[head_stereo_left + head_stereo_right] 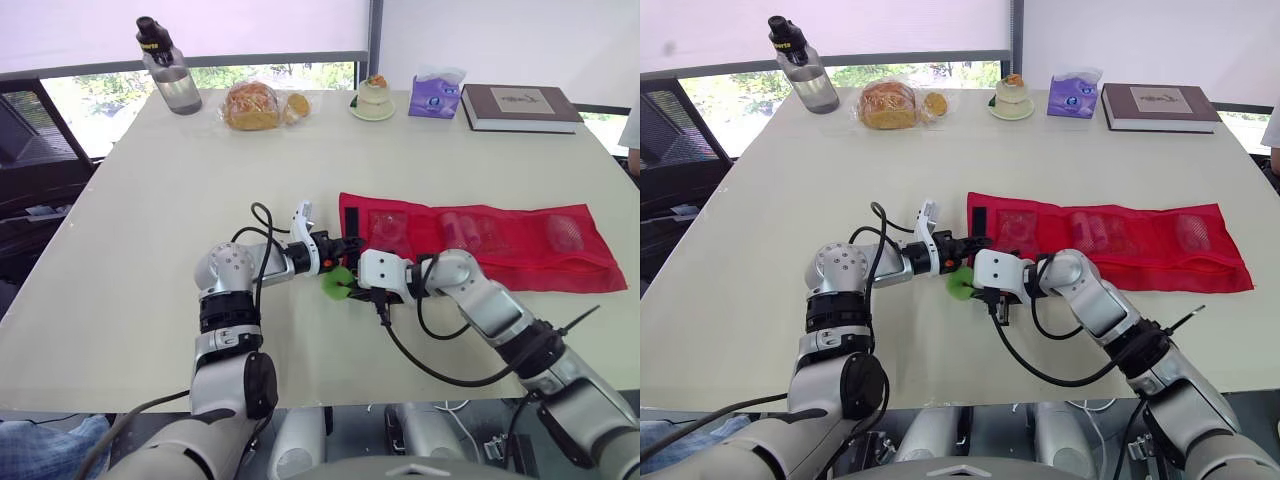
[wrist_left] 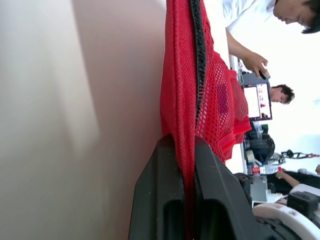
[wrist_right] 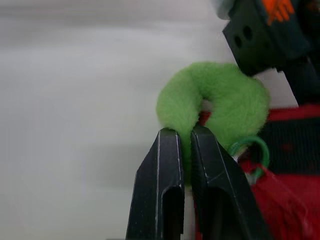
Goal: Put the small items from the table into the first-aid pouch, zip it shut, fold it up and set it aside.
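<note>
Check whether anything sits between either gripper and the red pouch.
Nothing visible does. The left gripper is shut on the mesh edge of the red pouch, and the right gripper is shut on the green fuzzy pull at the pouch's end.

No lettering can be read anywhere. The water bottle (image 1: 172, 78) has a yellow mark on its black cap, the book (image 1: 520, 107) has a pale label on its dark cover, and the purple tissue pack (image 1: 435, 96) is printed; all are too small to make out.
</note>
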`<state>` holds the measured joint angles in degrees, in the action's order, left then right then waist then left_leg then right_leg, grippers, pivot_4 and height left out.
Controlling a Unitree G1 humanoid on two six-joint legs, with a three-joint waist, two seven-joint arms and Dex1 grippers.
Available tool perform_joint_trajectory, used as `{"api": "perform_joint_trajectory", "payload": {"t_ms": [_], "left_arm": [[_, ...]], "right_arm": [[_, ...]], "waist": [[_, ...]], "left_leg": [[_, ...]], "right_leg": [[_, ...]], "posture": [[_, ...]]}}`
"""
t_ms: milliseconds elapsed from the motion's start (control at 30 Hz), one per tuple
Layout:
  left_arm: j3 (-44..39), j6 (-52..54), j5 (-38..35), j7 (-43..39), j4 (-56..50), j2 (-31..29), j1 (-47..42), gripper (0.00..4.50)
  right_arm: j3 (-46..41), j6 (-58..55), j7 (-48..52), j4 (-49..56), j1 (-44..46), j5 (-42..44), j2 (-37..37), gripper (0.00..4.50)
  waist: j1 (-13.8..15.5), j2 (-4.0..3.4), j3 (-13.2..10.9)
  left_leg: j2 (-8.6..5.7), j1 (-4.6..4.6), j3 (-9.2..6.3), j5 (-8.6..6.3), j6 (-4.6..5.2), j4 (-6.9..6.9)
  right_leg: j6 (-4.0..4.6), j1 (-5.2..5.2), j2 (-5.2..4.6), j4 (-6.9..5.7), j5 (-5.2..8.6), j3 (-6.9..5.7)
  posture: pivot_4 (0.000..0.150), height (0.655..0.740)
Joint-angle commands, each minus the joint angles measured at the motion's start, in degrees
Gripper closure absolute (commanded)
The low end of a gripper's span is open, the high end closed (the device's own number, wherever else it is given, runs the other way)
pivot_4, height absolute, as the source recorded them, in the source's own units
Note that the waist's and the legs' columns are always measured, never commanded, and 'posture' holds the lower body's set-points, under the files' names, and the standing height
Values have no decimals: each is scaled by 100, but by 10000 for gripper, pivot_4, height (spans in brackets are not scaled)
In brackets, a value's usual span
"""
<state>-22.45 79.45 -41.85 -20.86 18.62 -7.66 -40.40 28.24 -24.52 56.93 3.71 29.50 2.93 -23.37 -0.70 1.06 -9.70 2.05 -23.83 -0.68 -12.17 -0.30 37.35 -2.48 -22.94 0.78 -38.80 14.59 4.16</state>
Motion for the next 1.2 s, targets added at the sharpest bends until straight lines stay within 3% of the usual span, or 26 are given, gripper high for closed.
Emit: {"api": "perform_joint_trajectory", "payload": {"t_ms": [33,200,400,567,800,1200], "left_arm": [[252,-97,66,-171,5,-143,113,45000],[464,-280,161,-400,151,-471,126,45000],[954,-596,344,-779,194,-777,197,45000],[1201,-762,408,-1038,237,-949,200,45000],[1655,-1101,619,-1523,274,-1350,304,45000],[2116,-1922,1059,-2197,635,-2132,317,45000]], "right_arm": [[-761,-761,-21,751,-343,826,-12,44821],[-1712,-1440,-321,1616,-908,1618,-150,44821],[-2465,-1662,-922,1940,-1417,1951,-193,44821],[-2933,-1493,-1628,1797,-1618,1777,-201,44821],[-4114,-1633,-2382,1890,-1914,2258,-29,44821],[-5526,-912,-3074,745,-2666,1595,-1094,44821]], "waist": [[-14,0,-1],[-52,0,-2],[-130,-1,-2],[-137,0,-2],[-160,0,-2],[-226,-1,-2]], "left_leg": [[1,0,0,0,0,-1],[7,2,0,0,0,-3],[8,4,2,0,0,-15],[8,1,5,0,0,-14],[8,0,11,0,0,-19],[12,7,46,0,0,-52]], "right_leg": [[0,-1,1,0,0,0],[-1,-4,8,-2,1,0],[2,-7,10,0,3,2],[2,-12,10,0,3,5],[2,-17,10,0,4,11],[8,-43,18,-3,7,45]], "posture": [[1500,7400],[1500,7400],[1500,7400],[1500,7400],[1500,7400],[1500,7400]]}}
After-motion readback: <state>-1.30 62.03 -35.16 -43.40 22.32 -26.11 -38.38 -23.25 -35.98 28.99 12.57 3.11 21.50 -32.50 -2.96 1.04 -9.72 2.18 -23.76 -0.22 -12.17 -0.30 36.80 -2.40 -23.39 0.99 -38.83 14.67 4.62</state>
